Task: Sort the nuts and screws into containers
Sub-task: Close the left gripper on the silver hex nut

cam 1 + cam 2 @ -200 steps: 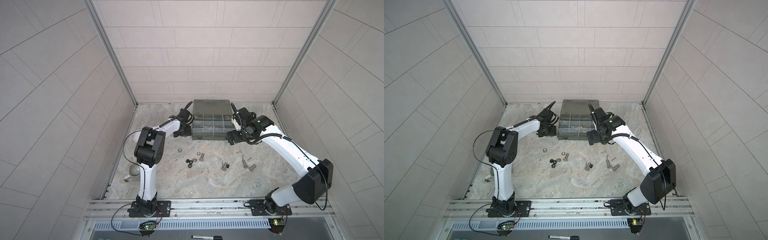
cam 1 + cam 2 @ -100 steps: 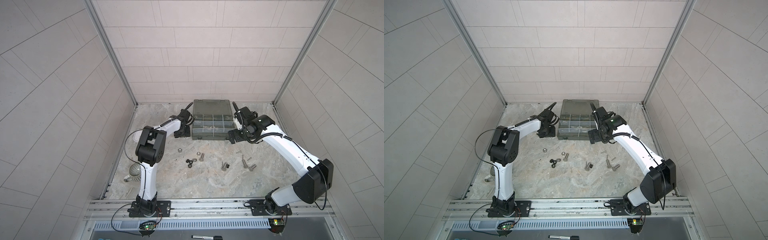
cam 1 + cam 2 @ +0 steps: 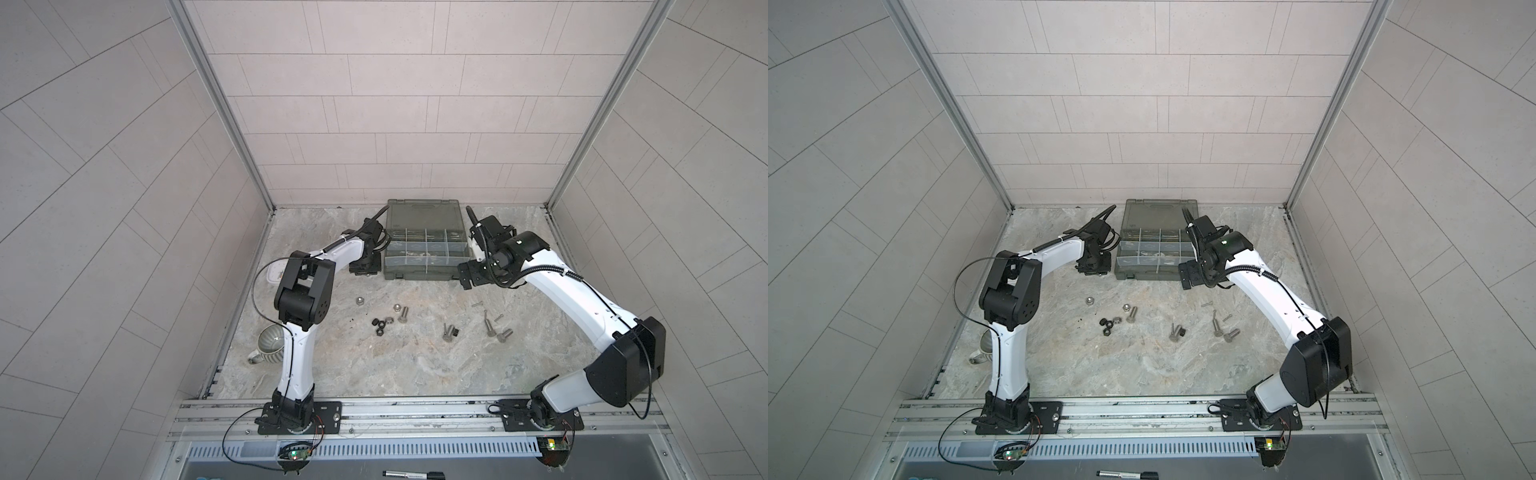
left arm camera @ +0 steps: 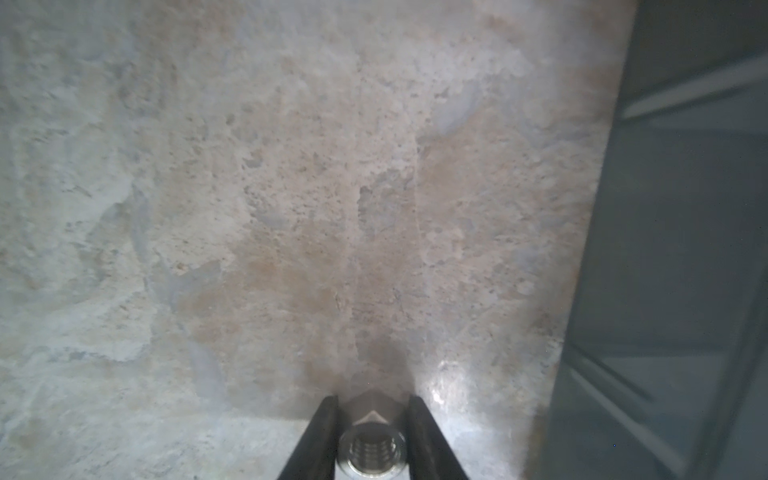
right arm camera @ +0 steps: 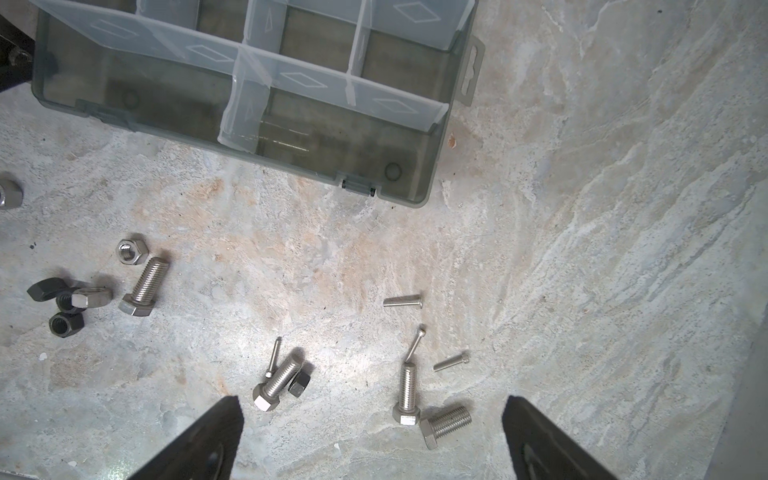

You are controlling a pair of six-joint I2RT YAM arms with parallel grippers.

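My left gripper is down at the floor beside the left side of the organizer case. It is shut on a silver nut, with a finger pressed on each side. In both top views the left gripper hides that nut. My right gripper hangs open and empty by the case's front right corner. Thick hex screws and thin screws lie on the floor. Silver nuts and black nuts lie there too. The containers stand open.
A ribbed grey mug lies by the left wall. A white clock shows partly behind the left arm. A black marker pen lies in front of the rail. Tiled walls close in the floor on three sides.
The left gripper's jaws have closed in on the silver nut beside the case. The right arm has hardly moved and its jaws have stayed wide.
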